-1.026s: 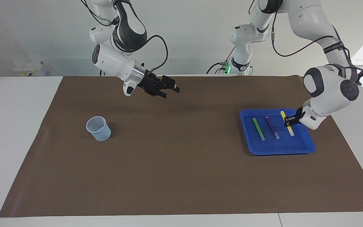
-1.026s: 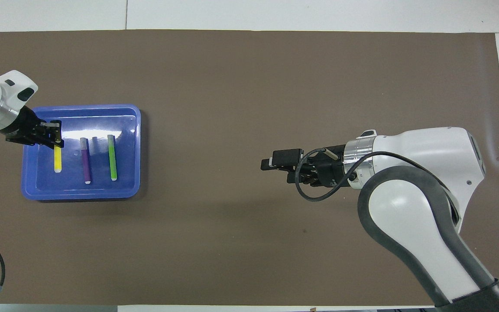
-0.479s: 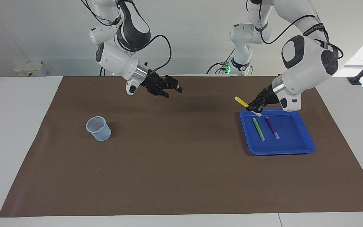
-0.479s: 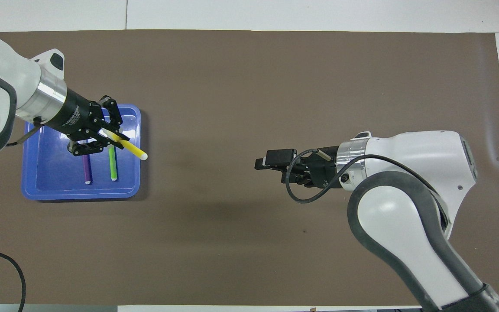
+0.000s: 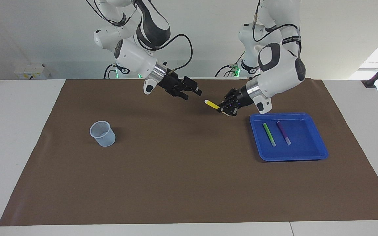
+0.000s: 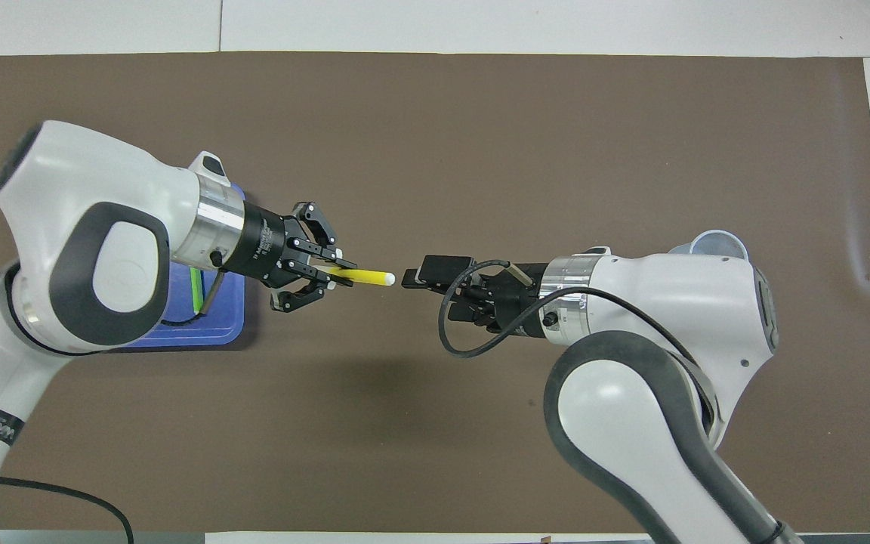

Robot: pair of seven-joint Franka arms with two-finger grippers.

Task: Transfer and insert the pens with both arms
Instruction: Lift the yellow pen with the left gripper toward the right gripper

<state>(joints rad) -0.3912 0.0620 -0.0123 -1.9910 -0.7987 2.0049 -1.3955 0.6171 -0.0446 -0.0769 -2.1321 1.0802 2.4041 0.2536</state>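
My left gripper (image 5: 222,109) (image 6: 338,274) is shut on the yellow pen (image 5: 212,104) (image 6: 365,277), holding it tilted in the air over the brown mat beside the tray. The pen's pale end points at my right gripper (image 5: 196,92) (image 6: 411,279). That gripper hangs open a short gap from the pen's tip, not touching it. The green pen (image 5: 269,134) (image 6: 195,290) and the purple pen (image 5: 283,132) lie side by side in the blue tray (image 5: 307,151) (image 6: 212,332). In the overhead view my left arm hides the purple pen.
A clear plastic cup (image 5: 102,133) (image 6: 713,245) stands upright on the brown mat (image 5: 182,183) toward the right arm's end of the table, partly covered by my right arm in the overhead view. White table shows around the mat.
My left gripper lifted the yellow pen out of the tray and carried it over the mat toward the middle. My right gripper moved toward the pen's tip.
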